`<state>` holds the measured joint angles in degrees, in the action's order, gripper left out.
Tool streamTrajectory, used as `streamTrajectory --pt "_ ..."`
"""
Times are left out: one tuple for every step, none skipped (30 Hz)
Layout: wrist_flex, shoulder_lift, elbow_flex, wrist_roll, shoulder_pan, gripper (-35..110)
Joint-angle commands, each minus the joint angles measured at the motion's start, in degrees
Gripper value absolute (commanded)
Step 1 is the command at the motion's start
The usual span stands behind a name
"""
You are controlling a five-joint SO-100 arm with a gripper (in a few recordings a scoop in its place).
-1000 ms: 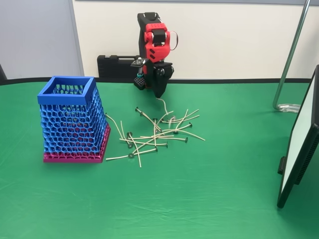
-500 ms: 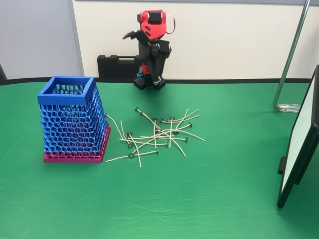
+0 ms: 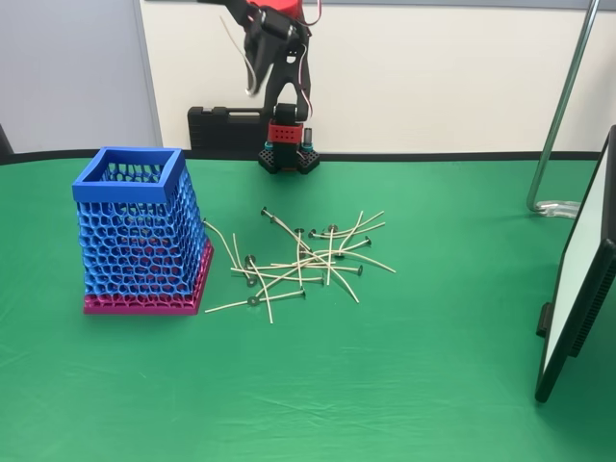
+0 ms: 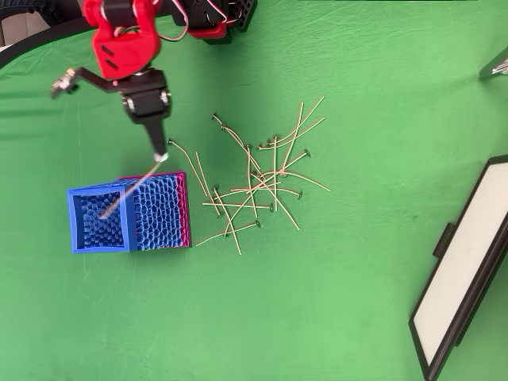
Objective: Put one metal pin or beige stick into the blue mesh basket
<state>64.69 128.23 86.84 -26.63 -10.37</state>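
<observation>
Since the earlier frames I have brought the arm up off the pile and swung it toward the basket's side of the worktop (image 3: 404, 385); a second ago the gripper was down among the sticks, now it is high near the top edge of the fixed view. The gripper (image 4: 161, 151) is clamped on one beige stick (image 4: 127, 189), pinching it at its lower end. In the overhead view the stick slants away from the fingertips and its free end lies over the opening of the blue mesh basket (image 4: 78, 218). In the fixed view the stick (image 3: 252, 60) rises as a thin pale curve beside the raised gripper, well above the basket (image 3: 130, 188).

The stick looks very light, thin and slightly bowed, so I expect it to swing and flex with any quick motion, and a pinch at one end gives little control over the far tip. The rest of the loose sticks (image 3: 308, 260) lie tangled beside the basket. I judge the next need is to settle the tip inside the rim before letting go.
</observation>
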Motion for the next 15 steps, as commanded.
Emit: streamTrajectory --pt "-3.6 -1.67 -5.54 0.97 -3.87 1" --pt "-4.66 -2.46 -6.86 1.49 -5.1 1" --pt "-4.92 -3.43 -8.26 1.49 -5.98 1" --pt "-5.01 -4.39 -9.76 1.67 -6.94 1" --pt "-5.01 -5.36 -11.34 2.02 -7.91 1" --pt "-5.01 -6.5 -12.83 2.37 -8.79 1" --pt "-5.01 -7.38 -14.15 2.55 -9.76 1" --pt "-5.01 -8.44 -15.29 2.81 -10.72 1" --pt "-5.01 -9.49 -16.44 2.9 -11.78 1" --pt "-5.01 -10.55 -17.58 3.08 -12.66 1" --pt "-5.01 -11.69 -18.72 3.78 -13.8 1" --pt "-4.92 -12.74 -19.6 4.04 -14.85 1" --pt "-4.83 -13.62 -20.21 4.04 -15.82 1" --pt "-4.83 -14.77 -20.92 4.39 -16.79 1" --pt "-4.83 -15.73 -21.53 4.57 -17.49 1"
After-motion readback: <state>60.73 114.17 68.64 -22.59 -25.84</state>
